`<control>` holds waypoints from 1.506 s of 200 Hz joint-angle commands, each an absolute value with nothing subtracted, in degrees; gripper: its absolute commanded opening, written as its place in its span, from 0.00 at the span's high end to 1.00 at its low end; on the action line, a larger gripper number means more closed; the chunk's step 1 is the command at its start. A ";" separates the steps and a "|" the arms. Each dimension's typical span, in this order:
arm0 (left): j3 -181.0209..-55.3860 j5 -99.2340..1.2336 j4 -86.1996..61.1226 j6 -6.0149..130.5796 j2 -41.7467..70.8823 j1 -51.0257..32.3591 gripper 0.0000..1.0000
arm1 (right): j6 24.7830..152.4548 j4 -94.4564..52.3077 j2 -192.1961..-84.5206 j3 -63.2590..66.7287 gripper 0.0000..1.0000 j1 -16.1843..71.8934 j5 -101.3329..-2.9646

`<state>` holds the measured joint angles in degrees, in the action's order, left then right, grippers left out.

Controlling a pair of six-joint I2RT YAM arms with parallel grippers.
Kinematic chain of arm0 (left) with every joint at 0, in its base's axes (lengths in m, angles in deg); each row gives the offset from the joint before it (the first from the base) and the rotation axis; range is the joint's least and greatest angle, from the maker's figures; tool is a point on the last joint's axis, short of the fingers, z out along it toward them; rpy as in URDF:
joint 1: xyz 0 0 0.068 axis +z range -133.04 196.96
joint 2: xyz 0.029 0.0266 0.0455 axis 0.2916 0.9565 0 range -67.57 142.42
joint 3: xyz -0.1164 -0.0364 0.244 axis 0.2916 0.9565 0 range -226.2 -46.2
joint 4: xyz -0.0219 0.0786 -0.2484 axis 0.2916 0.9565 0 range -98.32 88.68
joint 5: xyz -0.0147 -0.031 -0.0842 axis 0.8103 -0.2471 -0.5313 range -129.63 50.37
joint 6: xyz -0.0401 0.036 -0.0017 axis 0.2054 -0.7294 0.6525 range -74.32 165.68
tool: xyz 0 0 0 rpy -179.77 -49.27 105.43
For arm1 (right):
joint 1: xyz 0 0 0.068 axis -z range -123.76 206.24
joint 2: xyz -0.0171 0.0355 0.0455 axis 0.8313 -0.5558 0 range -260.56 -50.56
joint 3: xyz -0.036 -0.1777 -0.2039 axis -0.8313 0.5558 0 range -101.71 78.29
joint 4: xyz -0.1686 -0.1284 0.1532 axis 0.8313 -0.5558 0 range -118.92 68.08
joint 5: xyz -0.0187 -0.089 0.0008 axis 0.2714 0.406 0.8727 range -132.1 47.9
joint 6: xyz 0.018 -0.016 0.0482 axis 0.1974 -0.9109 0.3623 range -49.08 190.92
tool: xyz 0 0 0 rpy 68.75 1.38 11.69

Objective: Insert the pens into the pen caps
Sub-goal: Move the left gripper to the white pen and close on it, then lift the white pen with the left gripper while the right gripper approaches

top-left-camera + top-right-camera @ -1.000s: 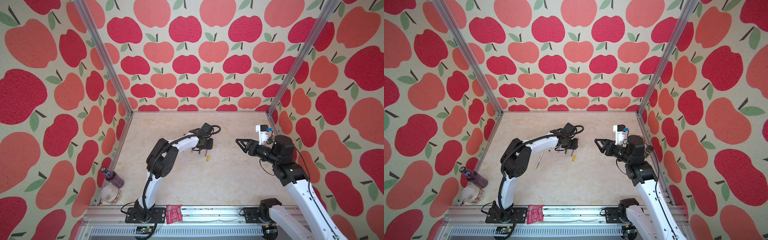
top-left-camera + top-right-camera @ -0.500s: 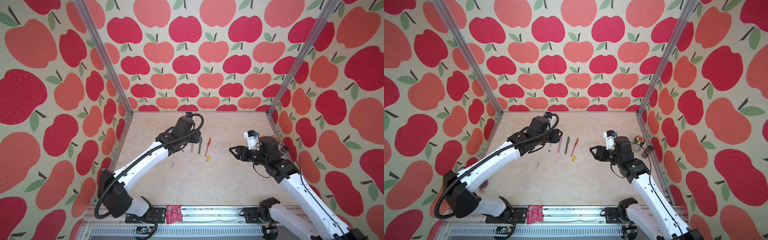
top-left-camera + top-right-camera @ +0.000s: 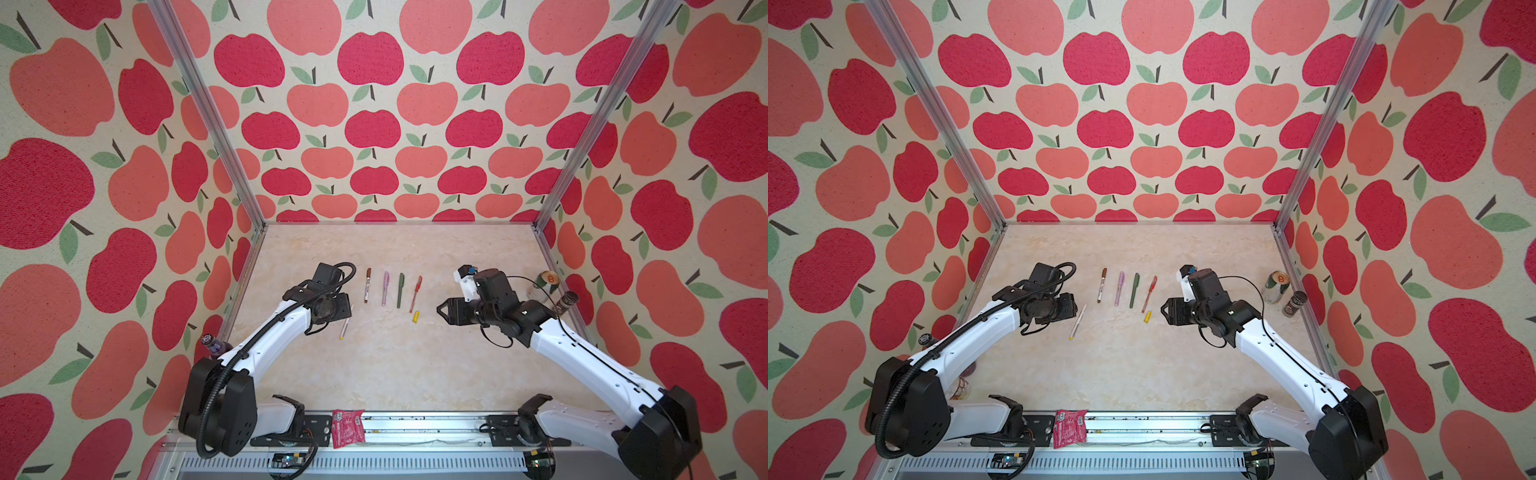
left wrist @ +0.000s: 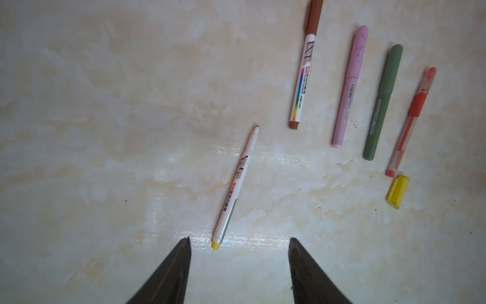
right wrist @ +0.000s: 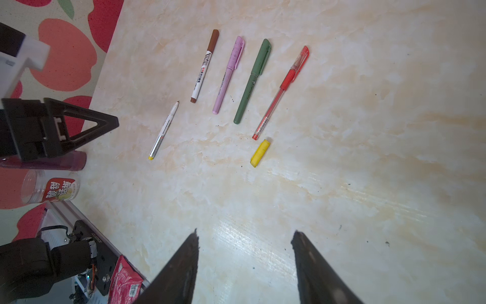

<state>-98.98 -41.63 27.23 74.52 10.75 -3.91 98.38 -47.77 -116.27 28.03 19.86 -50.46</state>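
Left pincer [image 4: 239, 239] gapes empty over the marbled worktop [image 3: 395, 365], just short of the uncapped white-barrelled, yellow-tailed pen [image 4: 236, 181] nearer its left edge. Right pincer [image 5: 246, 233], parted and empty, faces the stubby yellow plastic cap [image 5: 259, 153] mid-worktop. I judge this the last pair: grasp each, align axes.

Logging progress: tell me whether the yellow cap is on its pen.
No, the yellow cap lies loose on the table, well apart from the uncapped yellow-ended pen.

Glossy marble-look tabletop [image 4: 105, 131]; seemingly plastic yellow cap [image 4: 397, 192]
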 commanded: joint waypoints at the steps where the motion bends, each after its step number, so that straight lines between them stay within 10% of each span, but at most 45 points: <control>1: -99.74 -41.26 29.25 73.35 15.62 -4.02 0.38 | 97.11 -45.86 -116.64 25.99 0.40 19.57 -49.60; 114: -106.17 -36.98 30.47 69.11 31.84 -8.10 0.46 | 95.88 -44.86 -116.18 25.10 0.39 19.68 -49.79; 166: -106.19 -39.79 30.00 68.75 33.81 -7.13 0.77 | 96.23 -45.48 -113.98 25.56 0.39 19.75 -48.66; 209: -105.06 -41.29 28.99 68.88 33.16 -7.13 0.94 | 96.49 -46.43 -113.03 24.95 0.40 19.76 -48.10; 301: -102.03 -62.21 17.14 62.30 15.90 -7.13 0.98 | 97.24 -48.36 -110.38 21.27 0.39 20.67 -48.72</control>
